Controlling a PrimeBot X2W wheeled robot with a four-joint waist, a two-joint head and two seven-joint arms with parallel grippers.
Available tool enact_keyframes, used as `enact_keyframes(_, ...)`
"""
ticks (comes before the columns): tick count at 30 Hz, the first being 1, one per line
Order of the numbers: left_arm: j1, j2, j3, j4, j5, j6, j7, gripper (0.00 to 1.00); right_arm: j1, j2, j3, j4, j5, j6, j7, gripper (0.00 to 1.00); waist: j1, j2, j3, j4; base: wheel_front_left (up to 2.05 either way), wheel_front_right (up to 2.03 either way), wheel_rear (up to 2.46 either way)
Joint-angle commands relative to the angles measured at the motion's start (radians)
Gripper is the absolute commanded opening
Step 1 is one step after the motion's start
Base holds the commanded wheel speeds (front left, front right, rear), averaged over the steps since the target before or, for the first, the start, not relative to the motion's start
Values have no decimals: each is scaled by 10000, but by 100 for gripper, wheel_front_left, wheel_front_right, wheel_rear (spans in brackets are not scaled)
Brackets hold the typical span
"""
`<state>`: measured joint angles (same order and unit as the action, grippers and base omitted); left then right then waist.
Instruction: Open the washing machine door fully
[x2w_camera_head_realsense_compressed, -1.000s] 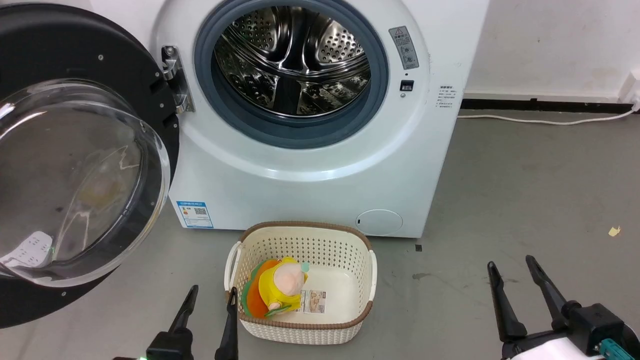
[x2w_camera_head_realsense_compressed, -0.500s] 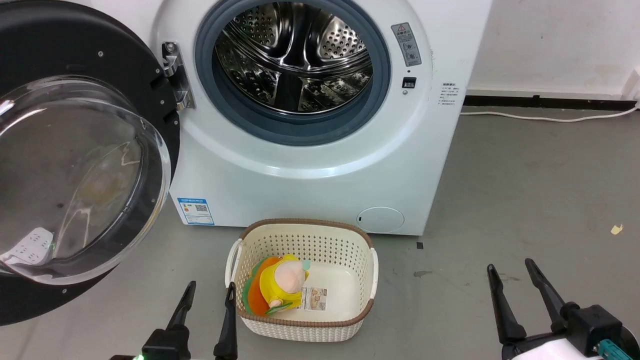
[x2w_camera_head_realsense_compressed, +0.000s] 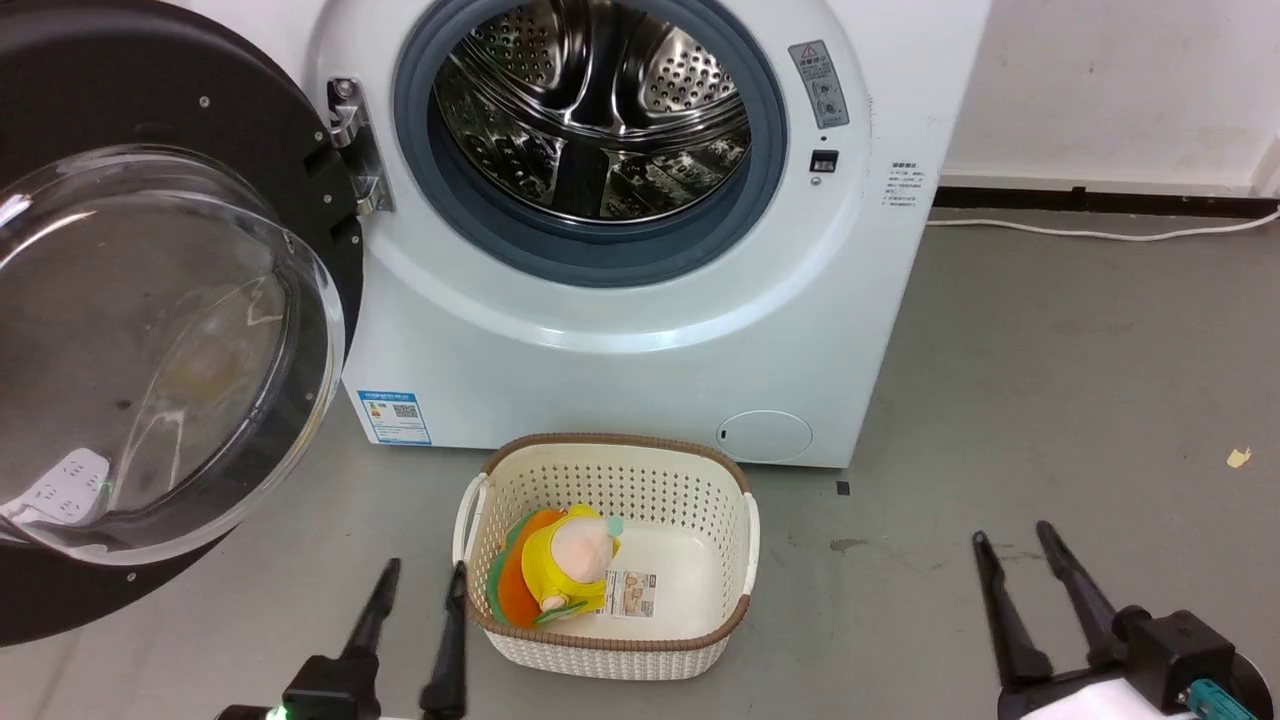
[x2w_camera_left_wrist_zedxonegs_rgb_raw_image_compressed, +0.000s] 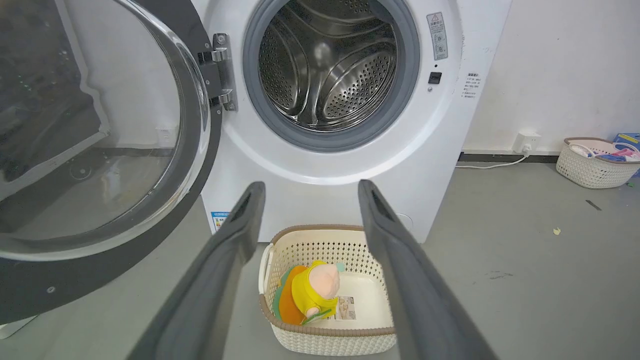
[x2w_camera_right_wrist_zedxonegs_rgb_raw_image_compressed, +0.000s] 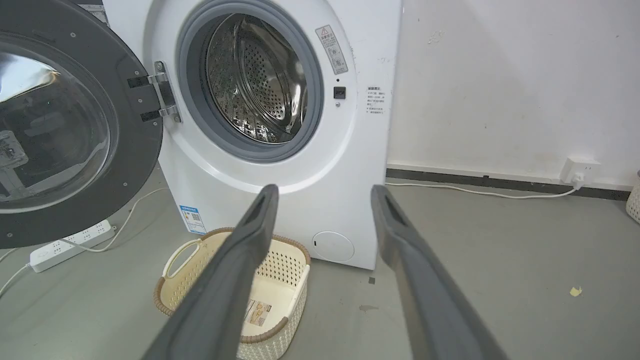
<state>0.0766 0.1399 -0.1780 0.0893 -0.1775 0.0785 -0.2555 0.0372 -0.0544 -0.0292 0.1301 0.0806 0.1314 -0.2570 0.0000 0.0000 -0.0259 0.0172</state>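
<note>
The white washing machine (x2w_camera_head_realsense_compressed: 620, 340) stands ahead with its steel drum (x2w_camera_head_realsense_compressed: 600, 110) exposed. The washing machine door (x2w_camera_head_realsense_compressed: 150, 330), a glossy black disc with a bulging clear glass bowl, hangs swung wide to the left on its hinge (x2w_camera_head_realsense_compressed: 355, 145); it shows too in the left wrist view (x2w_camera_left_wrist_zedxonegs_rgb_raw_image_compressed: 100, 150) and the right wrist view (x2w_camera_right_wrist_zedxonegs_rgb_raw_image_compressed: 70, 130). My left gripper (x2w_camera_head_realsense_compressed: 420, 575) is open and empty at the lower left, just left of the basket. My right gripper (x2w_camera_head_realsense_compressed: 1012, 535) is open and empty over the floor at the lower right. Both are well short of the door.
A cream perforated basket (x2w_camera_head_realsense_compressed: 700, 650) with a yellow and orange plush toy (x2w_camera_head_realsense_compressed: 555, 565) sits on the grey floor before the machine. A white cable (x2w_camera_head_realsense_compressed: 1100, 235) runs along the wall. A power strip (x2w_camera_right_wrist_zedxonegs_rgb_raw_image_compressed: 70, 245) lies under the door. Another basket (x2w_camera_left_wrist_zedxonegs_rgb_raw_image_compressed: 595, 162) stands far right.
The head view has shifted a little, so the machine sits slightly higher and to the right. Both grippers' fingers have drawn a bit closer together. The door has not moved.
</note>
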Motion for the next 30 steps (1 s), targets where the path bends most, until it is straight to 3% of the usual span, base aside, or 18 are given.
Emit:
enact_keyframes(1,0,-1,1,-4,1,0,0,0,1,0,0,-1,0,0,2,0,0,0,0,0,0,0,0)
enact_keyframes(30,-173,-204,397,-198,403,-178,587,0,-87,9,69,-297,-185,-2,586,0,0,0,60,-39,0,0,0)
